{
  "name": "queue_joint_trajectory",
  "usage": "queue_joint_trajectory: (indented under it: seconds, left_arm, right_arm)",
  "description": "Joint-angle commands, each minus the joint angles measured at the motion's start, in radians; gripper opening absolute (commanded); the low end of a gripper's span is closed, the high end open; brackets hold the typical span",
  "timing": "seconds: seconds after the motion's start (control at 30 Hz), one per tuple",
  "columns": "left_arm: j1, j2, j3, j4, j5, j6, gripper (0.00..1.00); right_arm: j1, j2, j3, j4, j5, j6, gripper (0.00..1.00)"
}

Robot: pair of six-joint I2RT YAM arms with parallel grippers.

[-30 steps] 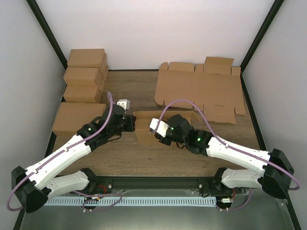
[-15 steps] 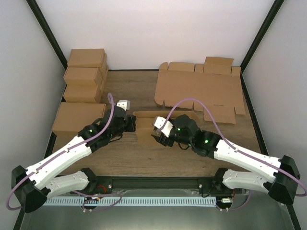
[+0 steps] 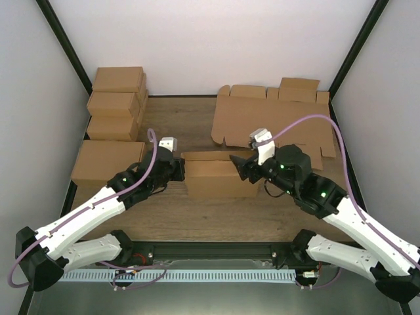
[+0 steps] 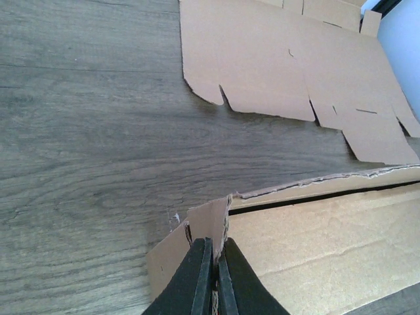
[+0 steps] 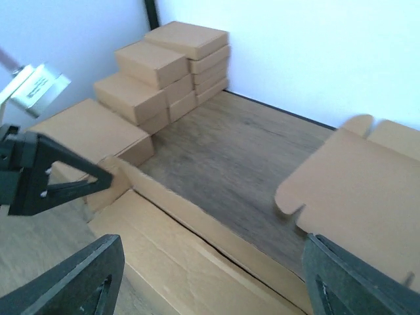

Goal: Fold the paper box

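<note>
Within left gripper (image 4: 215, 244), paper box (image 4: 315, 252) flap.

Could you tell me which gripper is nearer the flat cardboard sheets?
Right. The right gripper hangs near the cardboard sheets; the left gripper pinches the paper box's left end, farther off.

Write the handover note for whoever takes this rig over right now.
Left gripper: shut on the left end flap of the paper box.
Right gripper: open, empty, by the box's right end.
Box: mid-table, between both arms; flat sheets behind it, to the right.
Done: far wall up, top panel laid down.
To do: a gap shows along the far wall; likely tuck and close.
</note>
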Motion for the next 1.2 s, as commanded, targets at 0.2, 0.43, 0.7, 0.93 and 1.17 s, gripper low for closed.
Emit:
queue_joint_trajectory:
  seconds: [0.2,0.43,0.7,0.93,1.17]
  left_arm:
    - [-0.011,0.015,-0.033,-0.12,0.012,0.007,0.04]
    - [-0.014,0.017,-0.028,-0.123,0.006,0.009,0.04]
    - [-0.016,0.026,-0.02,-0.123,0.003,0.012,0.04]
    - [-0.018,0.033,-0.018,-0.124,0.004,0.01,0.04]
    - [-0.019,0.035,-0.02,-0.119,0.001,0.011,0.04]
  right_arm:
    - [-0.005,-0.023,0.092,-0.337,0.26,0.37,0.77]
    - [-0.005,-0.045,0.012,-0.367,0.254,0.455,0.75]
    - [-0.01,0.001,-0.015,-0.335,0.313,0.417,0.73]
    - [-0.157,0.07,0.043,-0.339,0.258,0.363,0.78]
    - [-0.239,0.07,0.027,-0.333,0.171,0.32,0.79]
